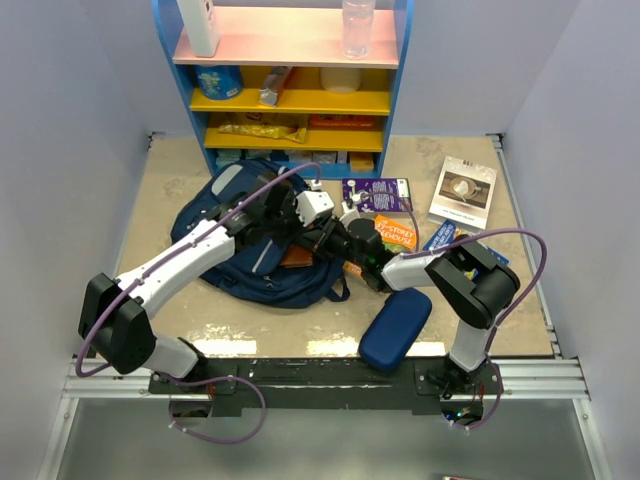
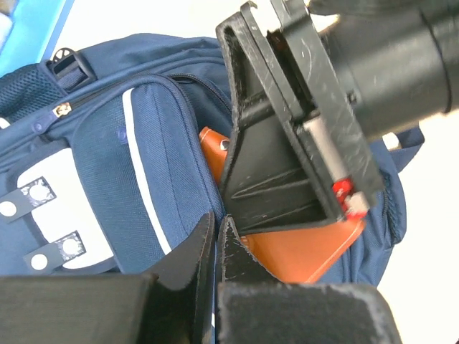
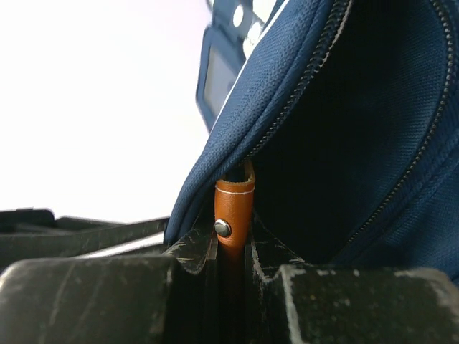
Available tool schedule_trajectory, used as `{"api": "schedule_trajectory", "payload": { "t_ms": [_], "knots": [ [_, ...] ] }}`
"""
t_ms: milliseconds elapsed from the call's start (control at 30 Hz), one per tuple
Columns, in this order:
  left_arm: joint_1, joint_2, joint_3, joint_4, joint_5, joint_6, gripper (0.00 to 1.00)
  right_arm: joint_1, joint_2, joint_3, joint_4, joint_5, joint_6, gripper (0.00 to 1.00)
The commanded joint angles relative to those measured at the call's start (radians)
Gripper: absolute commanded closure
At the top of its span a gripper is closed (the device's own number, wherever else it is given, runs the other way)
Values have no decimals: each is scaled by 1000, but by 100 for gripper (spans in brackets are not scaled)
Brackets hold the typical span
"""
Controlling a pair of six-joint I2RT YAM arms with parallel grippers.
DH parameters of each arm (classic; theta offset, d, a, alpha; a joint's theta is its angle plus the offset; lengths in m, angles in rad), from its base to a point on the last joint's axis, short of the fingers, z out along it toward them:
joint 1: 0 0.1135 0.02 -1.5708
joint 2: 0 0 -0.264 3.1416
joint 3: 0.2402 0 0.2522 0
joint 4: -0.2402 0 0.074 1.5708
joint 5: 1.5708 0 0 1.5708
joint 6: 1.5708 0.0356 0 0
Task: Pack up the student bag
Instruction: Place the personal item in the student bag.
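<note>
Top view is evenly bright, with white glare strips on the counter (image 1: 160, 190) at 6 o'clock. Right wrist view blows out white at 9 o'clock, and the bag (image 3: 237, 143) interior at 2 o'clock sinks into shadow.

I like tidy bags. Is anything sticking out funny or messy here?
Yes: an orange leather item sticks partly out of the student bag's open zip, pinched in the right pincer. Nothing looks spilled or broken.

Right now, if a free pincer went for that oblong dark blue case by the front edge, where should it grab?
Probably mid-length on the oblong case, coming straight down with the pincer closing across its narrow width. It lies flat and diagonal, nothing on top, and its rounded ends would likely slip.
</note>
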Motion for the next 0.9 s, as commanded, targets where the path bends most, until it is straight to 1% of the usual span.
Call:
{"api": "schedule_trajectory", "payload": {
  "t_ms": [0, 33, 100, 133, 167, 233, 267, 300, 333, 367, 433, 467, 500, 567, 633, 700, 733, 800, 833, 867],
  "knots": [
    [-13, -43, 69, -2, 158, -48, 100, 63, -70, 39, -1, 349, 14, 100],
    [-13, -39, 72, -2, 176, -56, 100, 78, -70, 43, -15, 452, 16, 100],
    [-13, -25, 85, -12, 196, -71, 100, 110, -54, 75, -66, 535, 11, 99],
    [-13, -23, 90, -15, 210, -77, 100, 116, -41, 90, -81, 555, 8, 81],
    [-13, -20, 93, -19, 214, -80, 100, 123, -28, 137, -101, 555, -10, 66],
    [-13, -23, 96, -19, 211, -79, 100, 124, -13, 179, -185, 523, -45, 43],
    [-11, -23, 96, -19, 210, -76, 100, 129, -20, 190, -218, 518, -68, 25],
    [-11, -29, 95, -19, 207, -74, 100, 130, -33, 182, -244, 516, -81, 21],
    [-11, -31, 92, -19, 204, -73, 100, 130, -62, 165, -239, 515, -90, 18],
    [-11, -32, 90, -18, 202, -68, 100, 130, -86, 123, -227, 513, -123, 12],
    [-11, -36, 75, -13, 199, -66, 100, 130, -128, 102, -273, 515, -162, 11],
    [-11, -36, 72, -9, 195, -65, 100, 129, -178, 96, -307, 512, -211, 11],
    [-11, -37, 64, -7, 192, -63, 100, 130, -201, 92, -372, 524, -232, 14],
    [-11, -37, 56, 2, 181, -59, 100, 130, -272, 52, -408, 520, -281, 18],
    [-11, -36, 49, 5, 169, -54, 100, 130, -321, 21, -443, 509, -314, 28],
    [-11, -32, 43, 5, 162, -50, 100, 129, -391, -25, -480, 512, -349, 40],
    [-11, -31, 41, 8, 164, -50, 100, 130, -410, -45, -474, 510, -360, 58],
    [-11, -23, 42, 8, 164, -50, 100, 129, -439, -85, -500, 524, -384, 77],
    [-10, -23, 44, 7, 168, -51, 100, 130, -441, -86, -520, 533, -394, 97],
    [-11, -22, 49, 5, 167, -53, 100, 130, -442, -91, -538, 533, -400, 100]
  ]
}}
